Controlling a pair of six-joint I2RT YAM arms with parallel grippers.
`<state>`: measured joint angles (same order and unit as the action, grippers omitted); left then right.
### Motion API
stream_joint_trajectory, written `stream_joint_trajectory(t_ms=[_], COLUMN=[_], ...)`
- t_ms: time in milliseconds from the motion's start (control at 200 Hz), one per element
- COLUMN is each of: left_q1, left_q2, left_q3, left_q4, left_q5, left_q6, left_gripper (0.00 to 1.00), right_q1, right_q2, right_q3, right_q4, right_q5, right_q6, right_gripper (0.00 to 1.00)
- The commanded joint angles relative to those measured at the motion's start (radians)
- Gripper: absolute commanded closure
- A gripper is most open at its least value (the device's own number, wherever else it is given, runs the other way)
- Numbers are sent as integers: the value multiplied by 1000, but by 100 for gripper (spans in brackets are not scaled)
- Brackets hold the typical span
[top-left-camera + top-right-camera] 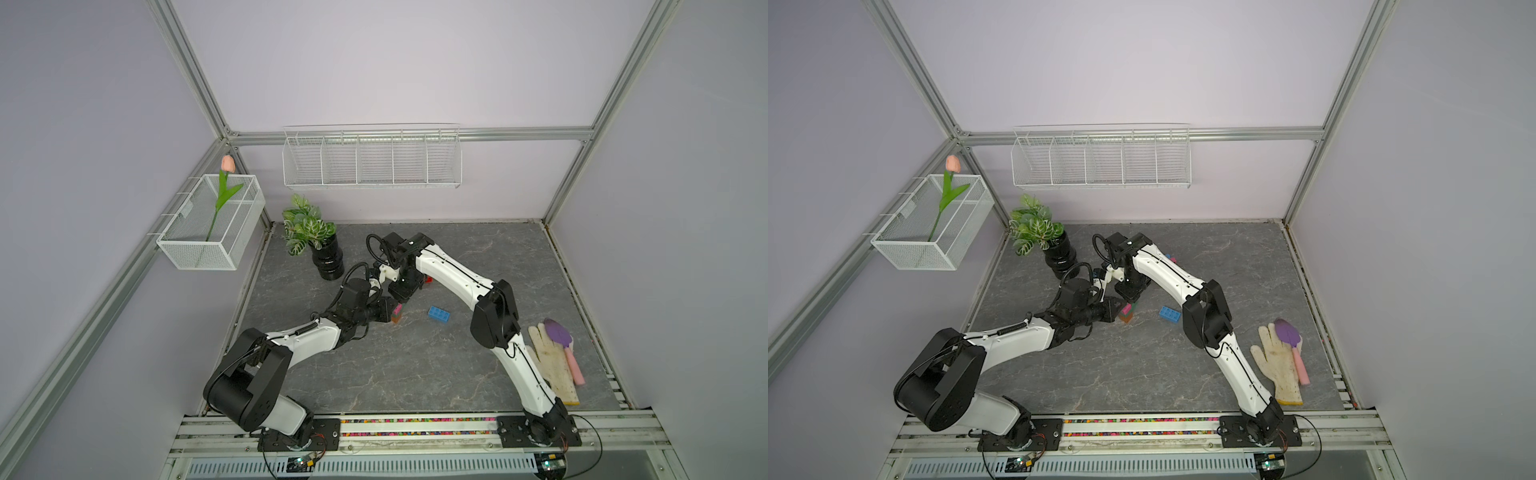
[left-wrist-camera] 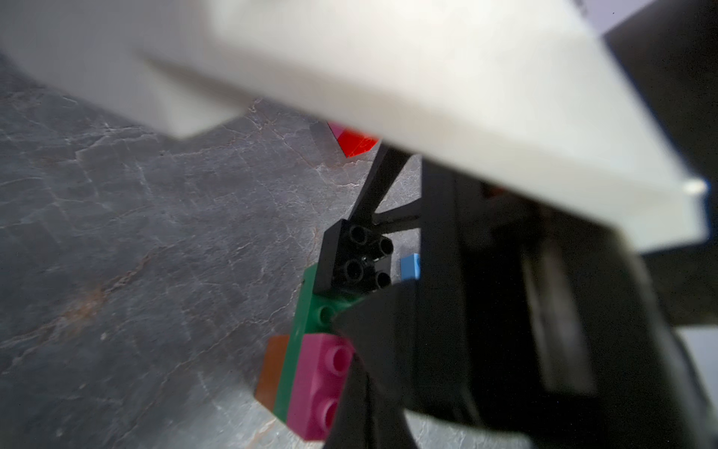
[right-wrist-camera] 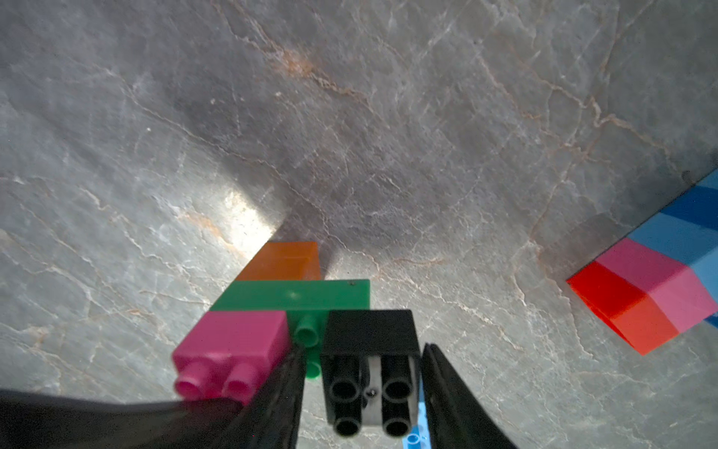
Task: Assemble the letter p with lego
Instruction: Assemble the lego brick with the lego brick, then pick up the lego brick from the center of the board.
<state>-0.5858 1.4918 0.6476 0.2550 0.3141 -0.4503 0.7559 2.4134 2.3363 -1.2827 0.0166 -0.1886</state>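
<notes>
Though crossed by two white-and-black arms, reads as one grey marbled table [image 1: 415, 374]. Carries one potted plant [image 1: 326, 257] at the far left, one soiled glove [image 1: 552, 365] near the right edge and, lying on that glove, one purple trowel [image 1: 557, 332].

Meets over the lego stack [image 2: 314, 373], near the table's middle, with both grippers. Rests the left gripper [image 1: 391, 312], fingers closed together, against the studded top of the pink brick [image 3: 233, 338]; cannot tell whether pinching anything. Straddles the black brick [image 3: 369, 330] with the right gripper [image 3: 364, 350], fingers slightly parted, a sliver of gap showing beside the brick, clamped on nothing.

Stands on the table studs up, four bricks in all: one orange brick [image 3: 283, 260] at the bottom, one green brick [image 3: 295, 295] across it, one pink and one black on top. Lies level along the green oblong's long axis, pink at one end, black at the other, bare green studs between.

Farther back and to the right, partly under the right arm, counts one clump [image 3: 652, 287] in red, pink, light blue and dark blue; number of bricks there not to be told. To the right of the stack, apart from it, shows one blue brick [image 1: 439, 313], studs up, long axis running left to right, right end slightly nearer the robot.
</notes>
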Motion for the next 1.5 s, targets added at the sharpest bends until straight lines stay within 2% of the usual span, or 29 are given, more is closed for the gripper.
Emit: stream_joint_trajectory(t_ms=[0,165,355,610,700,835,940,1040,1115,1190,1270,1494], left_q1=[-9,-9,-9,-14,-15,-17,-24,-56,-112,-171,-207,-228], left_q2=[27,6,-18,-110,-170,-253,-291,-298,-272,-205,-113,150], left_q3=[-40,8,144,262,230,101,-22,-147,-254,-322,-332,-327], left_q4=[-156,-179,-237,-257,-246,-178,-74,73,255,439,545,807], left_q5=[-18,-18,6,24,-8,-78,-136,-225,-295,-358,-407,-502], left_q6=[17,34,59,91,131,186,218,243,296,342,369,359], left_gripper=[100,100,100,68,55,35,23,20,20,19,19,19], right_q1=[-13,-19,-28,-37,-49,-83,-117,-145,-156,-161,-168,-175], right_q2=[-81,-141,-205,-304,-371,-516,-661,-803,-896,-966,-1013,-1073], right_q3=[-4,-51,-148,-263,-337,-499,-659,-809,-913,-998,-1063,-1166], right_q4=[-24,-3,46,99,132,203,277,354,397,426,442,464], right_q5=[-23,-17,-23,-26,-16,6,27,45,53,52,50,39], right_q6=[20,33,50,79,97,139,182,233,261,279,292,311], right_gripper=[46,45,45,45,45,44,42,38,36,34,33,32])
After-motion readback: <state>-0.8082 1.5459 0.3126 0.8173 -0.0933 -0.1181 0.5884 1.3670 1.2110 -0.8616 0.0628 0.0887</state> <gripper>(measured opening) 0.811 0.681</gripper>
